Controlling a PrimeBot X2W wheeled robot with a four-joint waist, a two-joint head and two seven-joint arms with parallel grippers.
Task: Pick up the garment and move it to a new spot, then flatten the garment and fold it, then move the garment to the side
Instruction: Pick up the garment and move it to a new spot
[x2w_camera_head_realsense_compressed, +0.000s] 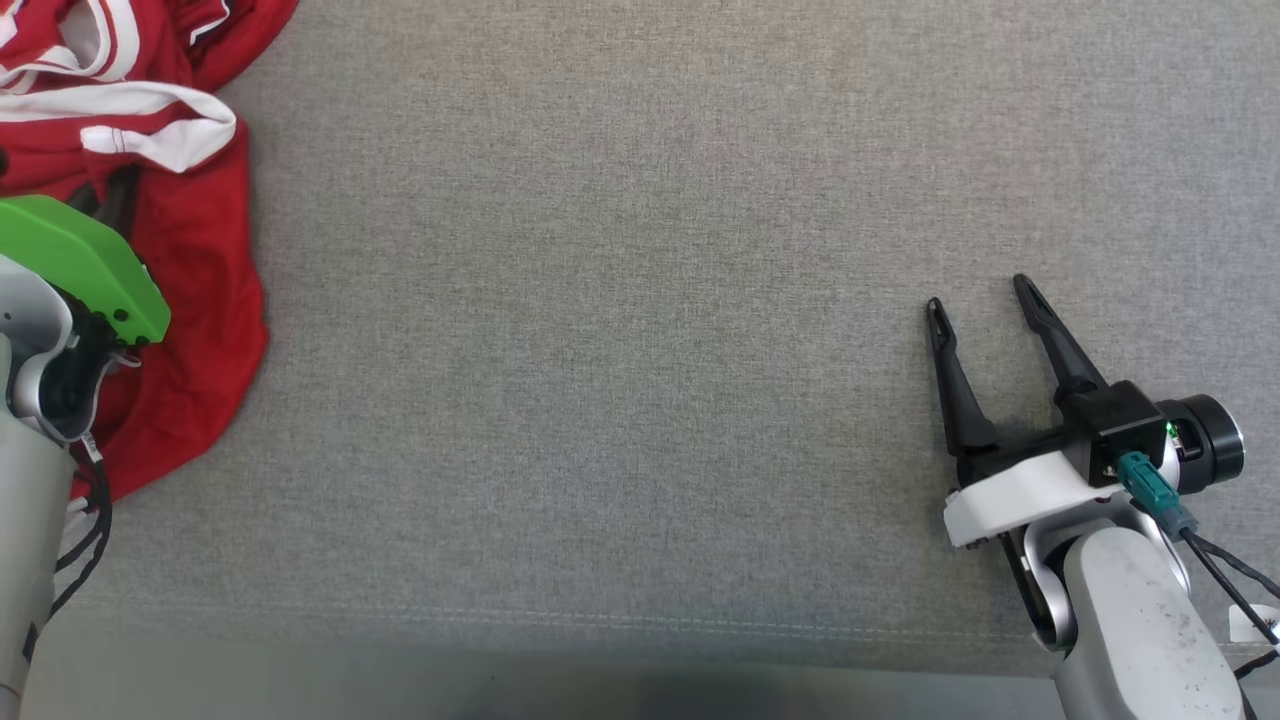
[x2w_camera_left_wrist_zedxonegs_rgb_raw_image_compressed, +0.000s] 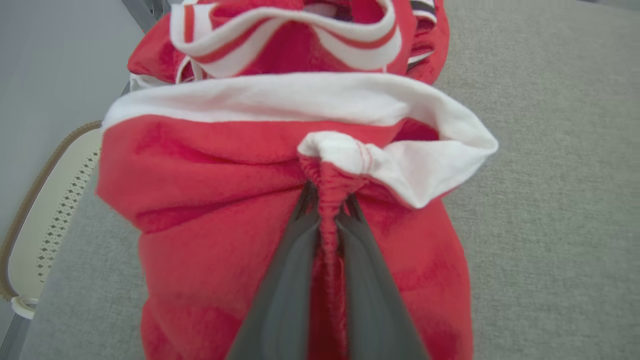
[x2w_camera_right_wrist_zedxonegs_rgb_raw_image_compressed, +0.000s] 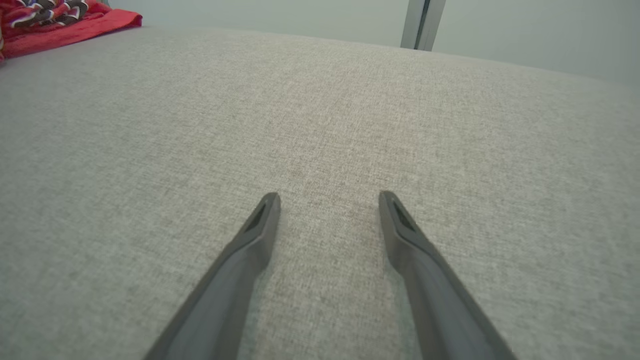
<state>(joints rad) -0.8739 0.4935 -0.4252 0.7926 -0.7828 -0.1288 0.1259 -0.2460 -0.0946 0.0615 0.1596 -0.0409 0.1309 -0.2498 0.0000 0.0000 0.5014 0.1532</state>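
The jersey (x2w_camera_left_wrist_zedxonegs_rgb_raw_image_compressed: 210, 165) is sitting bunched up at the far left of the grey woven surface (x2w_camera_head_realsense_compressed: 640, 350). The left end effector (x2w_camera_left_wrist_zedxonegs_rgb_raw_image_compressed: 327, 200) is pinching a gathered red ridge just under a white hem, jaws nearly together. The right end effector (x2w_camera_head_realsense_compressed: 978, 294) is hanging wide apart, holding nothing. It's looking fleecy and floppy, so it's probably going to drape and drag; grabbing hems or shoulders seems smartest.
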